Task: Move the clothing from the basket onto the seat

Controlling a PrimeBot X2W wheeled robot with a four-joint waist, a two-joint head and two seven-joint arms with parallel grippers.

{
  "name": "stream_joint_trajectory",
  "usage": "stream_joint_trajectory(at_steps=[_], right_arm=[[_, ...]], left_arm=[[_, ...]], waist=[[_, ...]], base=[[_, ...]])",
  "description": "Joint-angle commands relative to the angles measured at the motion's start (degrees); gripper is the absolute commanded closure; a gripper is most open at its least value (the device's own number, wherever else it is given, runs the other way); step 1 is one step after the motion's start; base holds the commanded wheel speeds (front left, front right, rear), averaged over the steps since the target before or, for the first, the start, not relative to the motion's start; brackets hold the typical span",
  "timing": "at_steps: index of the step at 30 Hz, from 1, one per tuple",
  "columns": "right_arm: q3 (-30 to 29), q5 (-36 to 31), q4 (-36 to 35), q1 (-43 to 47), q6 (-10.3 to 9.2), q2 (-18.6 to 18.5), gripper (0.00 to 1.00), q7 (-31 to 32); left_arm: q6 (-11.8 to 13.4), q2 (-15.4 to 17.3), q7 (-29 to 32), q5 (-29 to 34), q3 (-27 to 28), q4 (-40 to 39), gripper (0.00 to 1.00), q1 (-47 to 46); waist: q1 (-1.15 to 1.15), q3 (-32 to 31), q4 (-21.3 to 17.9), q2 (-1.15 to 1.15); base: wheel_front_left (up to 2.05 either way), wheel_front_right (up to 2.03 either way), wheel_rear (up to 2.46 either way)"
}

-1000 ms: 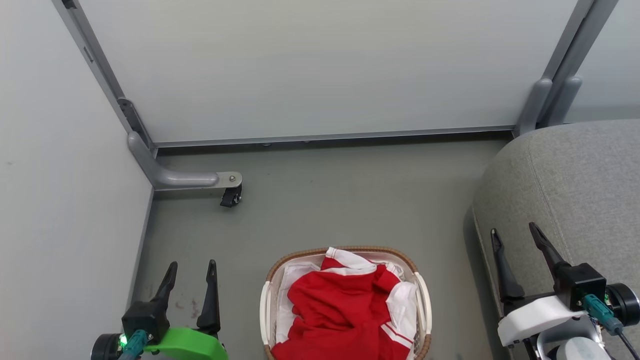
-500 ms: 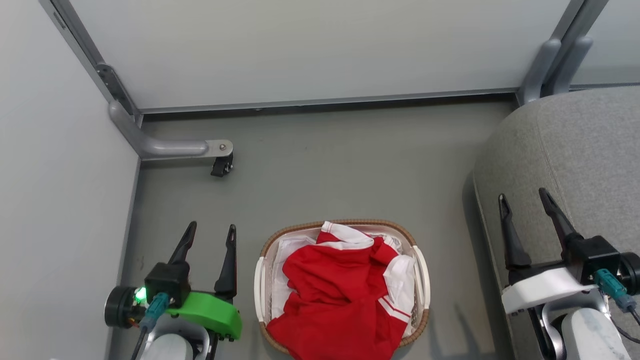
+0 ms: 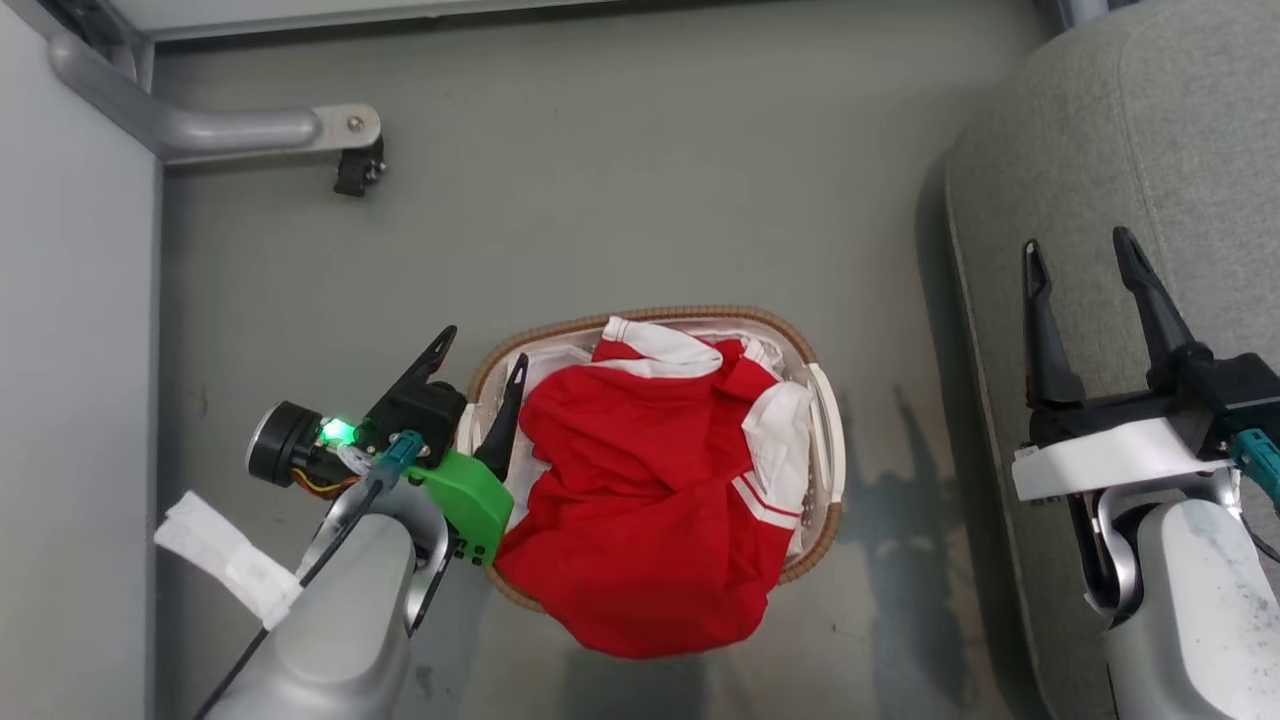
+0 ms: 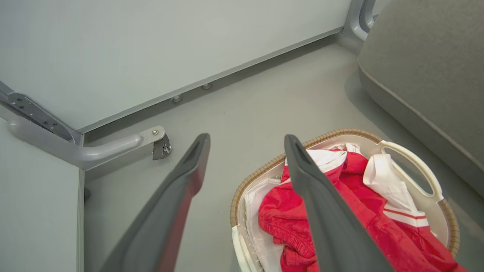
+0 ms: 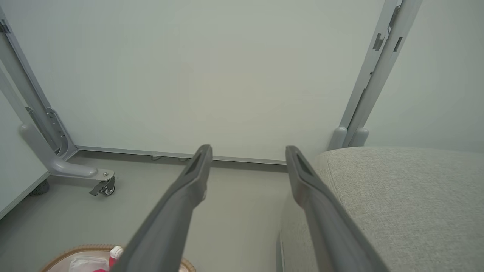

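Red and white clothing [image 3: 640,490] fills a basket [image 3: 690,314]; the left claw [image 3: 482,350] hangs wide open over its rim, the right claw [image 3: 1076,245] wide open above the grey seat [image 3: 1180,150].

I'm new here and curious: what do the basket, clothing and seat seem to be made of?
The basket looks like smooth white plastic, given its glossy moulded handle; its brown rim looks woven, perhaps rattan. The clothing is soft matte fabric: it creases and drapes over the edge. The seat seems grey textile upholstery, with a speckled weave and stitched seam.
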Motion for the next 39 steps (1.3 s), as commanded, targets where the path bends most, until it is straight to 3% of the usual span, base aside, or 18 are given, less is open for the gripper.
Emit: stream_joint_trajectory(at_steps=[1,9,19,28,37,38,39], right_arm=[[0.1,0.6,-0.4,-1.6,-0.04,-0.2,0.0,-0.1],[1.4,2.0,-2.4,-4.6,-0.04,-0.2,0.0,-0.1],[4.3,4.5,-4.1,-6.7,-0.04,-0.2,0.0,-0.1],[6.1,6.4,-4.0,-6.9,-0.04,-0.2,0.0,-0.1],[7.5,8.2,-4.1,-7.5,-0.04,-0.2,0.0,-0.1],[7.6,8.2,-4.1,-7.5,-0.04,-0.2,0.0,-0.1],[7.7,8.3,-4.1,-7.6,-0.04,-0.2,0.0,-0.1]], left_arm=[[-0.2,0.4,0.0,-0.3,-1.7,2.2,0.0,-3.0],[-0.2,0.2,0.0,-1.8,-14.8,15.4,0.0,-12.1],[-0.2,1.0,1.7,-3.9,-30.1,26.2,0.0,-21.2],[-0.2,1.9,4.0,-7.2,-36.3,30.3,0.0,-26.2],[-0.2,3.1,8.1,-11.9,-37.2,32.3,0.0,-27.7],[-0.2,3.2,8.3,-12.3,-37.3,32.4,0.16,-27.8],[-0.2,3.3,8.6,-12.8,-37.3,32.5,0.51,-27.9]], waist=[[-0.01,9.4,-3.8,0.0],[-0.01,17.1,-6.6,0.0],[-0.01,23.4,-9.8,0.0],[-0.01,25.3,-11.8,0.0],[-0.01,26.3,-13.5,0.0],[-0.01,26.4,-13.6,0.0],[-0.01,26.5,-13.7,0.0]], base=[[0.0,0.0,0.0],[0.0,0.0,0.0],[0.0,0.0,0.0],[0.0,0.0,0.0],[0.0,0.0,0.0],[0.0,0.0,0.0],[0.0,0.0,0.0]])
